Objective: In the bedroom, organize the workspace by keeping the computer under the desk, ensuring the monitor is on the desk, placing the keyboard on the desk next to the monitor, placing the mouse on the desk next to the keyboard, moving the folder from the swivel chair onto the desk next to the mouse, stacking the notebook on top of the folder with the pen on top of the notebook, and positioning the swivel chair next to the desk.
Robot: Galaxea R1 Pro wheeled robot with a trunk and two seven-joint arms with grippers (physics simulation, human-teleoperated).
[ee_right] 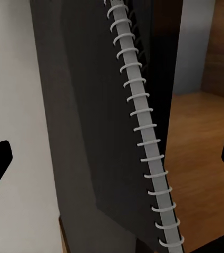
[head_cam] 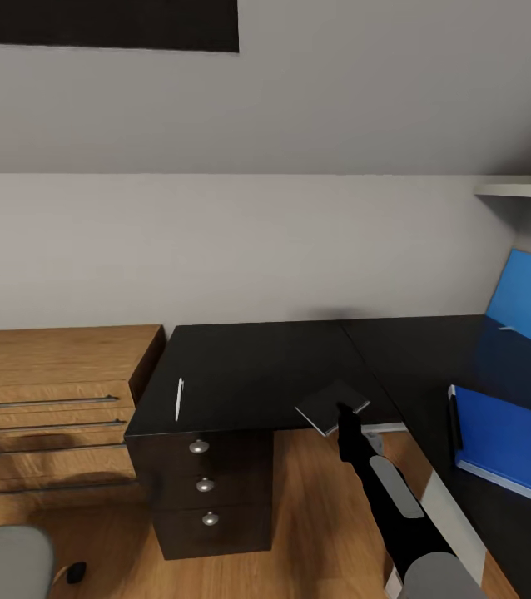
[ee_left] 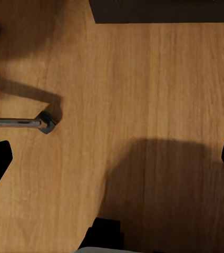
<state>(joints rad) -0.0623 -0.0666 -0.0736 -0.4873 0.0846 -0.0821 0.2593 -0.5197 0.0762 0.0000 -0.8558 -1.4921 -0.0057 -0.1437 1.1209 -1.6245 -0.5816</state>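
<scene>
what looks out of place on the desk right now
The notebook sits tilted at the desk front edge, partly overhanging the floor, at the right gripper. The pen lies alone near the left edge, far from the folder.

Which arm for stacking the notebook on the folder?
Right. Its tool is already open at the notebook on the desk edge, with the folder lying on that side. The left wrist view faces the wooden floor.

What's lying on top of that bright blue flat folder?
Nothing shows on the bright blue folder lying on the black desk; its far end runs past the picture's edge. The dark spiral notebook is at the open right gripper.
</scene>
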